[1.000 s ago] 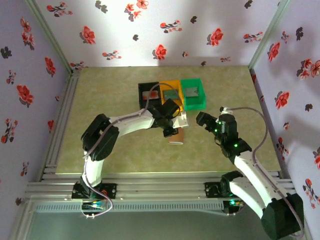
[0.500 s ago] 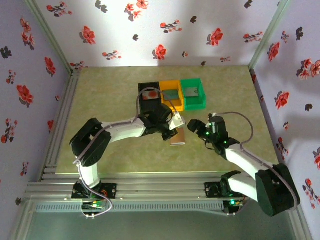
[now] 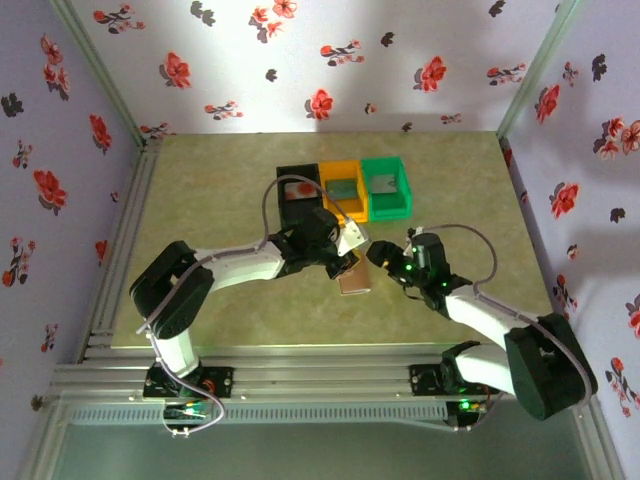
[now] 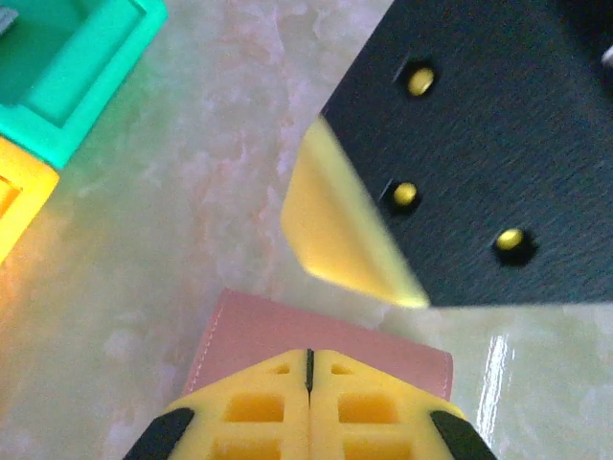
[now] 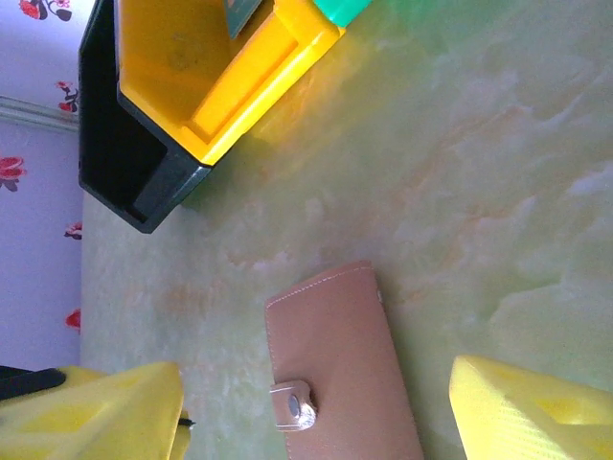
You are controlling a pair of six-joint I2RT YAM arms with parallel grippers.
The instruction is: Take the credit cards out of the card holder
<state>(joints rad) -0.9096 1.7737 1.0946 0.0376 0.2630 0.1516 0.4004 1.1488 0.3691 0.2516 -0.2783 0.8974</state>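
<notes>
Fingers of the left gripper are pressed together over one edge of the closed card holder, which lies flat on the table. Those of the right gripper stand spread either side of it. Open table lies to the left, and three bins crowd just behind.

No text, brand, number or sign is legible. Card holder, just ahead of right gripper: plain pinkish face, unmarked metal snap. Bins, beyond its fingertips: plain coloured sides. Walls: flower print only.
</notes>
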